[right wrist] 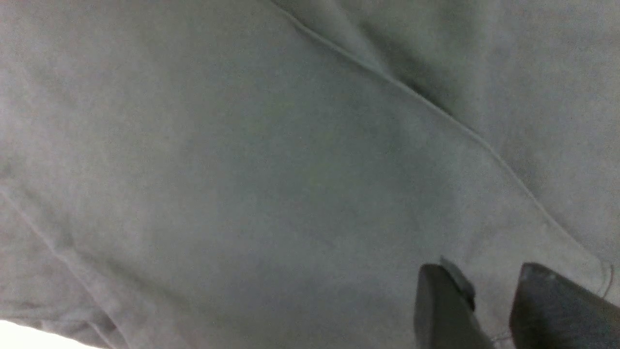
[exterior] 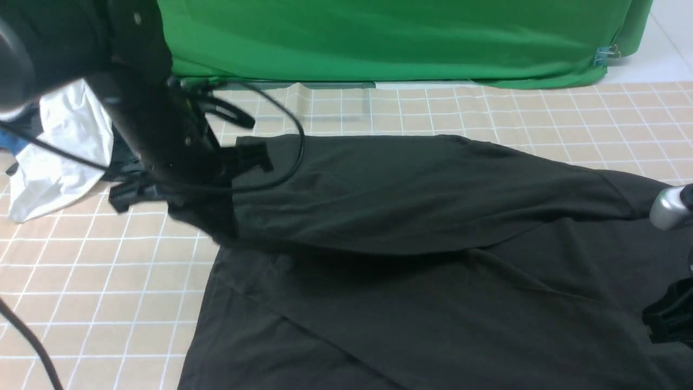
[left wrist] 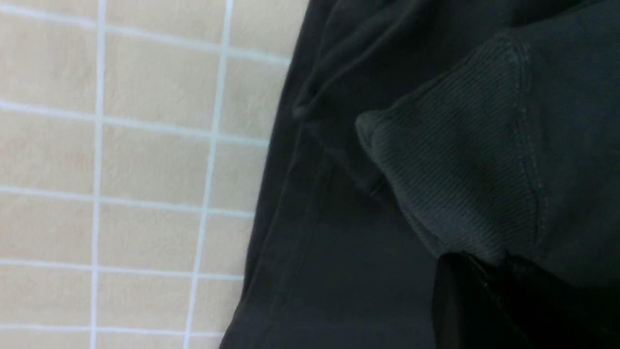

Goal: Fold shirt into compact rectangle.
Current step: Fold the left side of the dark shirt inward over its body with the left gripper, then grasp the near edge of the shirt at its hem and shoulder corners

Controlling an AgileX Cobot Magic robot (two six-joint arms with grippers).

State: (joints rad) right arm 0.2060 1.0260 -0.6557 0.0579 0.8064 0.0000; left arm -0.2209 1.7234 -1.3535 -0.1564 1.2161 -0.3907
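Observation:
The black shirt (exterior: 411, 292) lies spread over the middle and right of the table. One layer of it (exterior: 411, 189) is doubled over and stretched across the far part. My left gripper (exterior: 224, 170) holds the left end of that layer, raised a little off the table. In the left wrist view it (left wrist: 484, 266) is shut on the shirt's stitched edge (left wrist: 455, 184). My right gripper (right wrist: 484, 276) holds shirt cloth (right wrist: 271, 184) by a seam, its fingers apart with the cloth between them. In the front view the right gripper (exterior: 668, 317) is at the far right edge.
A white garment (exterior: 59, 146) and a dark garment (exterior: 122, 160) lie at the table's left, behind my left arm. A green cloth (exterior: 379, 38) hangs along the back. The tan grid table cover (exterior: 92, 271) shows left of the shirt. A black cable (exterior: 295, 146) loops from the left arm.

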